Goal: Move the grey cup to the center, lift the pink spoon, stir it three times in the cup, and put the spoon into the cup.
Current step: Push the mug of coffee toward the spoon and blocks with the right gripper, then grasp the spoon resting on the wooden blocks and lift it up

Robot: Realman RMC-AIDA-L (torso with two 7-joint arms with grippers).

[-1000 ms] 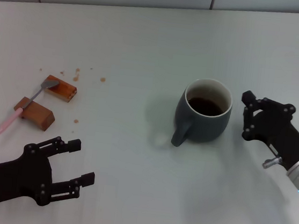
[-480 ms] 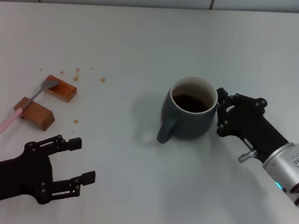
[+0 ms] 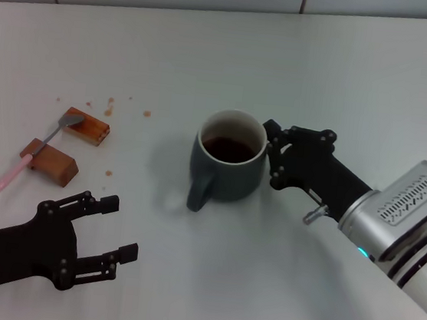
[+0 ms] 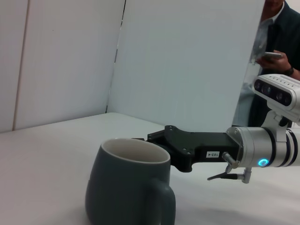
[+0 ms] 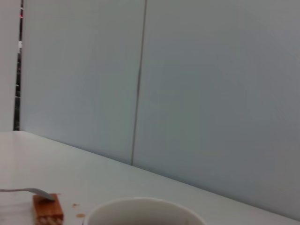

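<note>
Grey cup [image 3: 228, 156] stands upright near the middle of the white table [image 3: 211, 44], dark liquid inside, its handle towards the robot; the right gripper [image 3: 274, 155] presses against the cup's right side, fingers closed against the wall, not clamped around it; the pink spoon [image 3: 32, 156] lies far to the left across two brown wooden blocks [image 3: 49, 162]; the left gripper [image 3: 105, 229] hovers near the table's front left, jaws apart, holding nothing.
</note>
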